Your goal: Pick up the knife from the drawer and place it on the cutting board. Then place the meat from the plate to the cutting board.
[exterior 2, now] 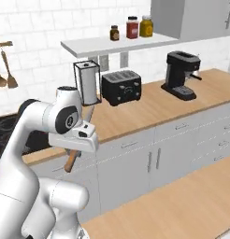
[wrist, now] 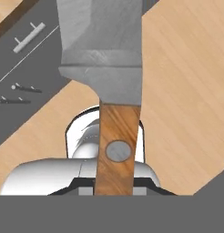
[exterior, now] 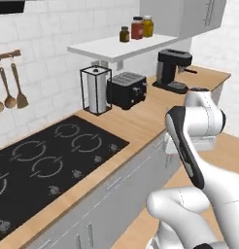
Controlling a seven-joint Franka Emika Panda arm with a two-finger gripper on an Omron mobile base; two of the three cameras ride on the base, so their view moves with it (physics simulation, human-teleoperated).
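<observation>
My gripper [exterior 2: 77,145] is shut on the knife [exterior 2: 73,159], in front of the counter edge and at about its height. In the right base view the knife's light brown wooden handle points down and its silver blade [exterior 2: 89,115] slants up over the wooden counter [exterior 2: 149,109]. In the hand view the knife [wrist: 114,136] runs straight up from my gripper [wrist: 114,184], with its broad blade [wrist: 102,45] above wood flooring and grey cabinet fronts. The cutting board, the plate and the meat are out of view. The drawer fronts [exterior 2: 128,144] below the counter are shut, and I cannot tell which is the task's drawer.
On the counter stand a black toaster [exterior 2: 120,87], a paper towel holder [exterior 2: 86,83] and a black coffee machine [exterior 2: 181,74]. A black cooktop [exterior: 48,160] lies to the left. Jars [exterior 2: 132,27] sit on a white shelf. Wooden spoons [exterior: 9,87] hang on the wall.
</observation>
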